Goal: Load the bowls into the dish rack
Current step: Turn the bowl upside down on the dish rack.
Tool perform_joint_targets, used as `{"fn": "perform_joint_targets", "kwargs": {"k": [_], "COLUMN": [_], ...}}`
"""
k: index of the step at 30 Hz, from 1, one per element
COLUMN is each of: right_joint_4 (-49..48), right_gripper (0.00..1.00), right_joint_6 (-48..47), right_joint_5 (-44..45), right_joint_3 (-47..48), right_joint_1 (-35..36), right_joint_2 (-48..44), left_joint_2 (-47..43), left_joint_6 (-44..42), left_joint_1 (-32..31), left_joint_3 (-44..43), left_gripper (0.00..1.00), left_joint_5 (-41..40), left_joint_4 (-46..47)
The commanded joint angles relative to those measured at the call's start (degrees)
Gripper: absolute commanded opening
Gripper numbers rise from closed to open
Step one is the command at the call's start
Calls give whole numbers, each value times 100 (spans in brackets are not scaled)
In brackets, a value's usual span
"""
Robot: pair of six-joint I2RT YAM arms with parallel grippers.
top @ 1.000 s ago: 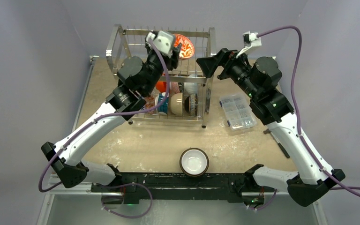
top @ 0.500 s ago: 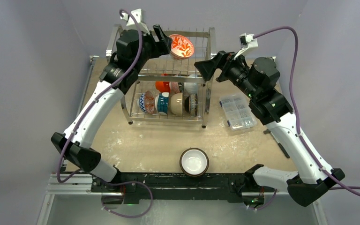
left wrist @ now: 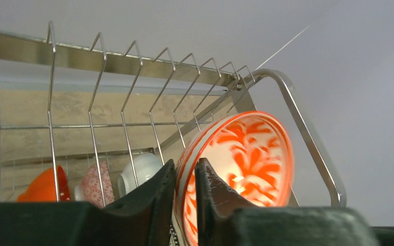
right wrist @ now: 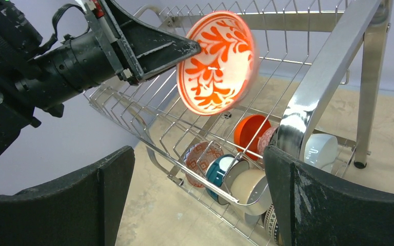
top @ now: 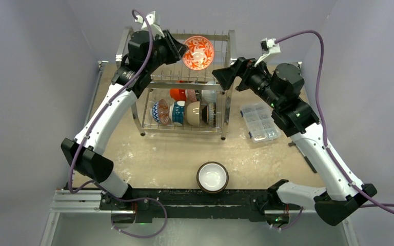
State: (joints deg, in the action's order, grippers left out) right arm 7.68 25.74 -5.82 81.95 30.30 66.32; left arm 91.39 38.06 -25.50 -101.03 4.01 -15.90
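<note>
Shiny steel wire first. In the overhead view the dish rack [top: 229, 87] stands at the far side of the tabletop [top: 174, 154]. The left pincer [top: 180, 50] has a red-and-white floral bowl [top: 198, 52] up at the rack's top tier, held on edge with the pattern facing the camera. The right pincer [top: 228, 72] hangs just beside the rack's right front corner, spread wide with nothing in it. On the lower tier a row of bowls [top: 194, 113] stands on edge. A brown-rimmed bowl [top: 212, 177] sits upright on its own near the arm bases, well apart from the rack. There's a clear compartment box [top: 259, 122] to the right of the rack.

In the left wrist view both fingers [left wrist: 154, 205] are pinched onto the floral bowl's rim, one on the outside and one on the inside. The top tier's wire prongs are right behind it. Can't tell if the bowl touches them.

In the right wrist view the two fingers [right wrist: 102, 195] are far apart with nothing gripped. The rack's corner post sits close to the right-hand one. The floral bowl shows beyond them, tilted over the upper shelf wires and clamped in the other arm's tip.
</note>
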Motion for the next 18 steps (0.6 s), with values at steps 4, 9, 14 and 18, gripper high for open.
{"fn": "perform_joint_targets", "kwargs": {"k": [4, 9, 14, 18], "right_joint_4": [-135, -151, -166, -163], "right_gripper": [97, 97, 97, 97], "right_joint_6": [-30, -29, -23, -26], "right_joint_5": [-114, -104, -111, -120], "right_joint_3": [16, 44, 89, 186], "right_joint_1": [-31, -33, -33, -33], "right_joint_2": [-120, -116, -57, -5], "left_joint_2": [165, -109, -583, -781], "left_joint_6": [-344, -731, -1983, -3274], "left_joint_1": [7, -71, -752, -1308], "left_joint_3": [-259, -21, 543, 913], "left_gripper": [0, 0, 0, 0], "left_joint_5": [155, -97, -1223, -1871], "left_joint_4": [20, 494, 1438, 2187]}}
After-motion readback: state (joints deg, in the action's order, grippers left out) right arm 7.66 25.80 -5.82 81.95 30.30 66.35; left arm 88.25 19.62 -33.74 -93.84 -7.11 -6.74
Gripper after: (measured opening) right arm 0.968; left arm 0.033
